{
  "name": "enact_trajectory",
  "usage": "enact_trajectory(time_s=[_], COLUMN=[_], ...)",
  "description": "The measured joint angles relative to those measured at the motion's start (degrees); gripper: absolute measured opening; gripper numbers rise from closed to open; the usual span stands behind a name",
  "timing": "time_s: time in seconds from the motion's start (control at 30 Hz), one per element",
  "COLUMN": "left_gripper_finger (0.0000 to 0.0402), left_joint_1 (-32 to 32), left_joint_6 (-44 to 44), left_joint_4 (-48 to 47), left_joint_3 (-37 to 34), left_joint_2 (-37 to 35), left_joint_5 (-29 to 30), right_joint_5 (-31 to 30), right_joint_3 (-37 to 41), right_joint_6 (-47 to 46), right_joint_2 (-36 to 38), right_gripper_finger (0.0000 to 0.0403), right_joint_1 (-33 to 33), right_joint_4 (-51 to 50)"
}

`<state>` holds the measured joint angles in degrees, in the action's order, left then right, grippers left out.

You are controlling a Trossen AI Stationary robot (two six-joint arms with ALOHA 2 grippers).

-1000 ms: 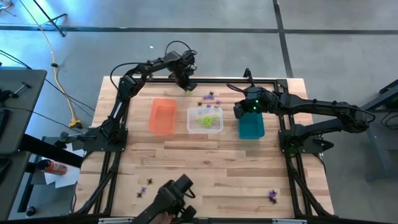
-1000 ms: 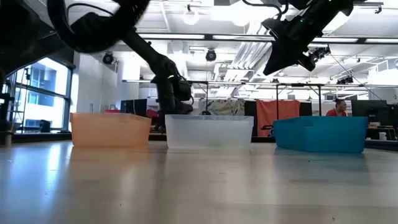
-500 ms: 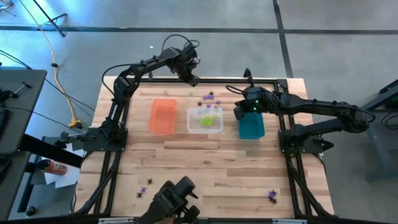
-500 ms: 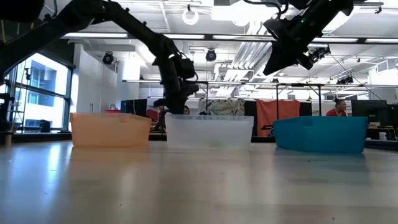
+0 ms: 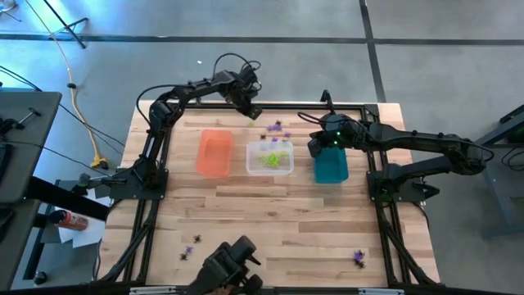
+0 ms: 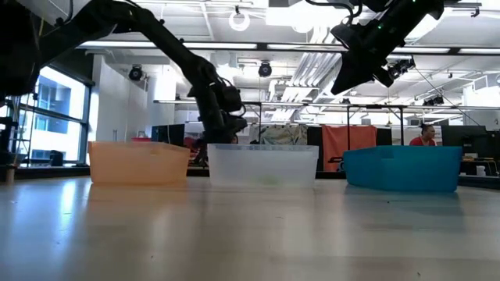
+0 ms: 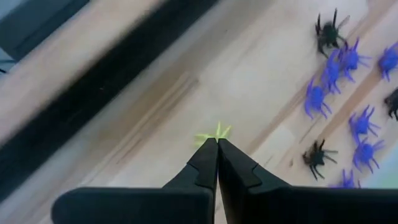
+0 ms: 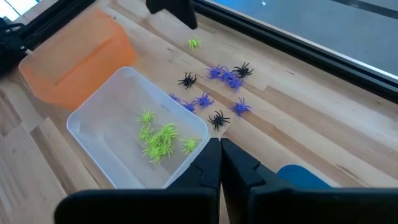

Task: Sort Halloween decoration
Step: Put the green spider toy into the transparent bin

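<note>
In the high view the left pincer hangs at the upper middle of the frame, over the far edge of the bench, its fingers pressed together and holding nothing. A lime green spider lies on the wood just past its tips. The right pincer sits right of centre beside the teal bin, fingers also together and empty. The clear bin at centre holds a cluster of green spiders; the orange bin stands to its left. Purple and black spiders lie scattered on the bench just above the clear bin. A few more spiders lie near the lower edge of the frame
</note>
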<state>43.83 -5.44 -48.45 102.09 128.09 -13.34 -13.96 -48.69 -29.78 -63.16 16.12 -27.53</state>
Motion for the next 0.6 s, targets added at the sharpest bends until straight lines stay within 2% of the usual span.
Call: enact_trajectory(time_s=[0.23, 0.6], left_gripper_finger=[0.0000, 0.0000], left_joint_1=[-1.0, -2.9], left_joint_6=[-0.7, 1.1], left_joint_4=[5.8, 2.8], left_joint_3=[-2.8, -3.0], left_joint_2=[0.0, 0.0], left_joint_5=[0.6, 3.6], right_joint_5=[-0.2, -1.1], right_joint_3=[0.0, 0.0], right_joint_6=[-1.8, -3.2], right_joint_2=[0.0, 0.0], right_gripper_finger=[0.0000, 0.0000], right_joint_1=[0.0, 0.0], right_joint_4=[0.1, 2.2])
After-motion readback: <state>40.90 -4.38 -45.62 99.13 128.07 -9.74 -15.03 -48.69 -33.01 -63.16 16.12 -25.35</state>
